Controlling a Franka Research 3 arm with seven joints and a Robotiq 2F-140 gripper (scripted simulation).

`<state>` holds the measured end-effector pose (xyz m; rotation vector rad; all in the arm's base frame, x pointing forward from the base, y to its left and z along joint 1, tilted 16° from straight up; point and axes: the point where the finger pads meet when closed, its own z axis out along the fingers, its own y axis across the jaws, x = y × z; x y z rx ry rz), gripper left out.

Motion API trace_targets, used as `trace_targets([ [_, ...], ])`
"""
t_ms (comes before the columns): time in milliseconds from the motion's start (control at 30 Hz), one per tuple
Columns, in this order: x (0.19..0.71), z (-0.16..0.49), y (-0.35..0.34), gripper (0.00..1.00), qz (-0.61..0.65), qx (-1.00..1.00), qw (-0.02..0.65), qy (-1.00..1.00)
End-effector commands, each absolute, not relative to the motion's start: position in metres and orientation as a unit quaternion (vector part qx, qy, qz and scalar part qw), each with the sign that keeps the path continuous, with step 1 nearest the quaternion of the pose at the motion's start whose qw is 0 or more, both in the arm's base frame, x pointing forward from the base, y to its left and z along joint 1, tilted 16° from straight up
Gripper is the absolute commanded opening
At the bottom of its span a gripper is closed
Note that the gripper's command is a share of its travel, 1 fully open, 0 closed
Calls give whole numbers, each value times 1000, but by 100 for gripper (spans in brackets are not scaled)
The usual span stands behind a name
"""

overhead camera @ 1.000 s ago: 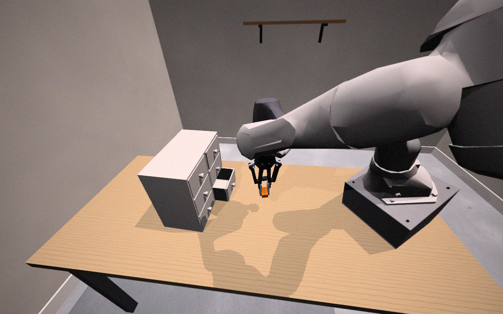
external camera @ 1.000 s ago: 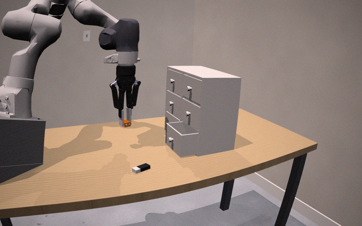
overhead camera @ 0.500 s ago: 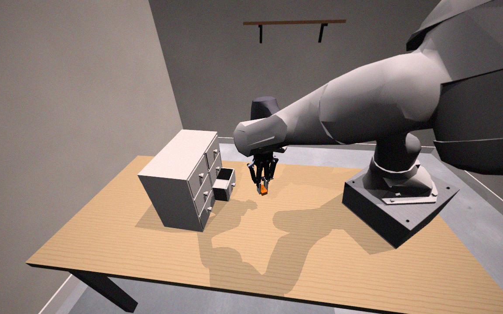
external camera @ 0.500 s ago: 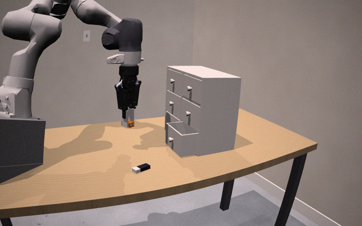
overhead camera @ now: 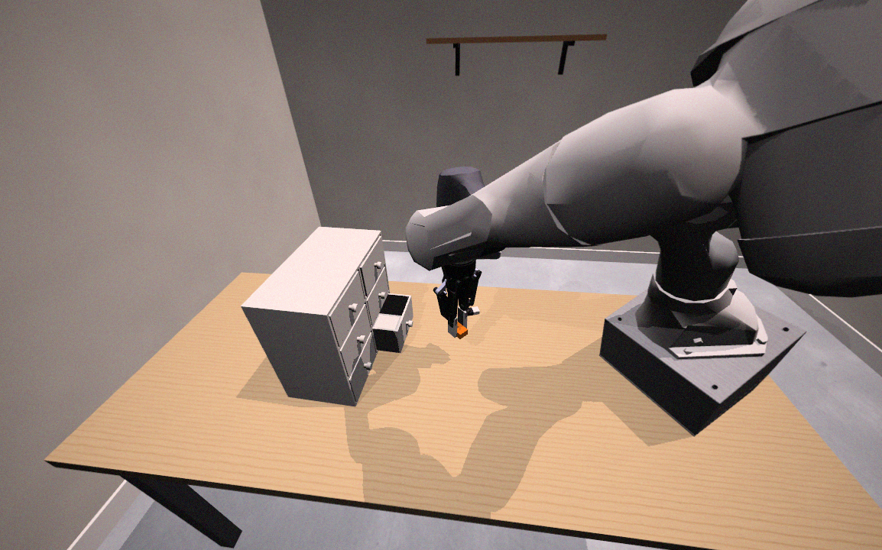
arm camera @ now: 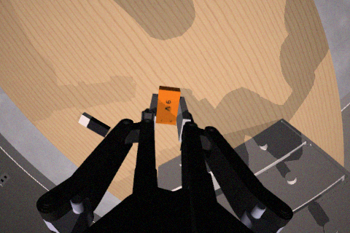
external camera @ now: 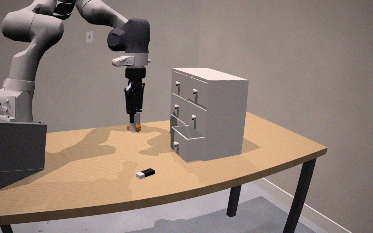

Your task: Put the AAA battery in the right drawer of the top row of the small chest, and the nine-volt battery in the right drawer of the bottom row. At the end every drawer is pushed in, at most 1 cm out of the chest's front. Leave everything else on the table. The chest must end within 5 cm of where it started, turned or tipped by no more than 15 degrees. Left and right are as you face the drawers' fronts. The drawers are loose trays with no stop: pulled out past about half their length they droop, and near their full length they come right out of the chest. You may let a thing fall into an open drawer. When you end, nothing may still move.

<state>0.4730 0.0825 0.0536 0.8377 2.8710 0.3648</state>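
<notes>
- clearly, the claw (overhead camera: 458,328) (external camera: 134,124) (arm camera: 167,104) is nearly shut, its narrow gap filled by the nine-volt battery (overhead camera: 462,331) (external camera: 138,127) (arm camera: 168,105), pinched across its sides low over the table (overhead camera: 225,438) (external camera: 164,185) (arm camera: 233,51).
- in the top view the bottom-right drawer (overhead camera: 389,338) (external camera: 194,149) (arm camera: 170,175) stands out at nine o'clock from it; the chest (overhead camera: 314,273) (external camera: 227,116) (arm camera: 317,175) is behind.
- the block is likely dense for its size, stiff and hardly fragile; smooth flat sides suit this grip, though a corner hold could let it swivel.
- best keep hold mid-body, lift above the drawer rim, then release low inside.
- the eraser (overhead camera: 474,310) (external camera: 145,173) (arm camera: 94,124), near six o'clock in the exterior view, stays out.
- i cannot see the aaa battery anywhere.
</notes>
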Motion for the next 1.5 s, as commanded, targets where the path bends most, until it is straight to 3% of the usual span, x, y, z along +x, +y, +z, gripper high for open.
trace_targets([
  [0,478,54,78,14,110,155,79,979],
  [1000,493,55,62,14,91,-64,102,989],
  [1467,492,65,59,14,90,-73,103,988],
])
